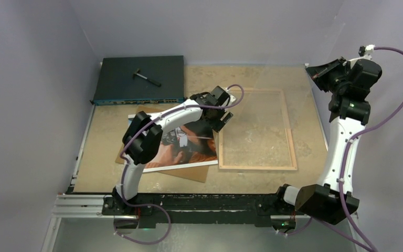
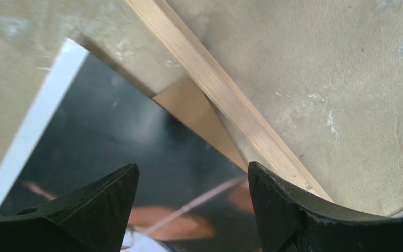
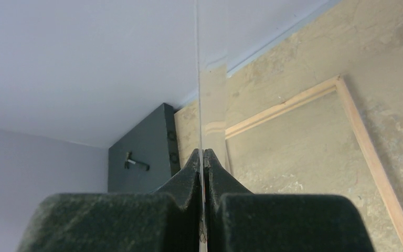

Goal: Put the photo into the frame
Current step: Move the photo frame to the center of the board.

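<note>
The photo (image 1: 191, 149) lies face up on the left half of the table (image 1: 252, 76), on a brown board (image 1: 191, 174) whose corners stick out past its near and left edges. The left arm crosses over it and hides part of the print. The frame (image 1: 257, 167) lies flat just to its right, wood side up, with the table showing through its opening. In the left wrist view the photo's corner and a wedge of the board sit against the frame's left rail.

The table top is tan and mottled, with pale scuffs. Grey-lilac walls (image 1: 31, 79) close it in on the left, far and right sides. A dark flat box (image 1: 126, 81) sits in the far left corner with a small hammer-like tool (image 1: 147, 77) on its lid. A metal rail (image 1: 84, 202) runs along the near edge, carrying both arm bases.

The left gripper (image 2: 193, 165) hangs over the photo's far right corner, beside the frame's rail. Its jaws are well apart with nothing between them. Whether the tips touch the print cannot be told.

The right gripper (image 3: 203, 152) is raised at the far right of the table, past the frame. Its jaws are pressed together on a thin clear pane (image 3: 212, 105), seen edge-on and rising from between the fingers.
</note>
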{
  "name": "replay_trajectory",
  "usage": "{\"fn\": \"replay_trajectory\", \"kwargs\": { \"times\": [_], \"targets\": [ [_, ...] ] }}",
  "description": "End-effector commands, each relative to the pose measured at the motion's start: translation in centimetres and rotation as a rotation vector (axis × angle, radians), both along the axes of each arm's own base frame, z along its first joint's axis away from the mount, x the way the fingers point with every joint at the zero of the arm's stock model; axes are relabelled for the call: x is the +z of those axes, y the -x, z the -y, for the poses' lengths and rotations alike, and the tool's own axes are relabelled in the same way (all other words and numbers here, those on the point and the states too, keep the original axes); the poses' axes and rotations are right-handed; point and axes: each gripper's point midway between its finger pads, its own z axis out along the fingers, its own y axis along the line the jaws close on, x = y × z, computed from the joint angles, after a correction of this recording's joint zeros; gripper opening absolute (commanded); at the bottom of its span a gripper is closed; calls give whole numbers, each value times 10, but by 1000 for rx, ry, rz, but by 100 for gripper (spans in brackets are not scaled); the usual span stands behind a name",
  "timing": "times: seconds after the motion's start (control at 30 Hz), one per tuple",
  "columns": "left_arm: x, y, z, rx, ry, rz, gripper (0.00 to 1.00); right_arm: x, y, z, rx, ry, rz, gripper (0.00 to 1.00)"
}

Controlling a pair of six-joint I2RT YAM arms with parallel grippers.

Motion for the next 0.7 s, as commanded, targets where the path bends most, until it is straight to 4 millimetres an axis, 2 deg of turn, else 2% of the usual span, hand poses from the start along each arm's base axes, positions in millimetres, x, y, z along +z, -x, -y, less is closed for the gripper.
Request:
{"fn": "replay_trajectory", "kwargs": {
  "times": [0.0, 0.27, 0.43, 0.67],
  "targets": [
    [10, 5, 26, 61, 117, -67, 74, 20, 6, 7, -46, 52, 58, 0],
    [-7, 2, 45, 56, 173, -113, 69, 16, 8, 4, -32, 43, 62, 0],
    [-21, 1, 47, 72, 177, -129, 62, 8, 7, 4, -35, 30, 53, 0],
    [-26, -1, 62, 73, 242, -152, 54, 3, 7, 3, -36, 18, 52, 0]
  ]
}}
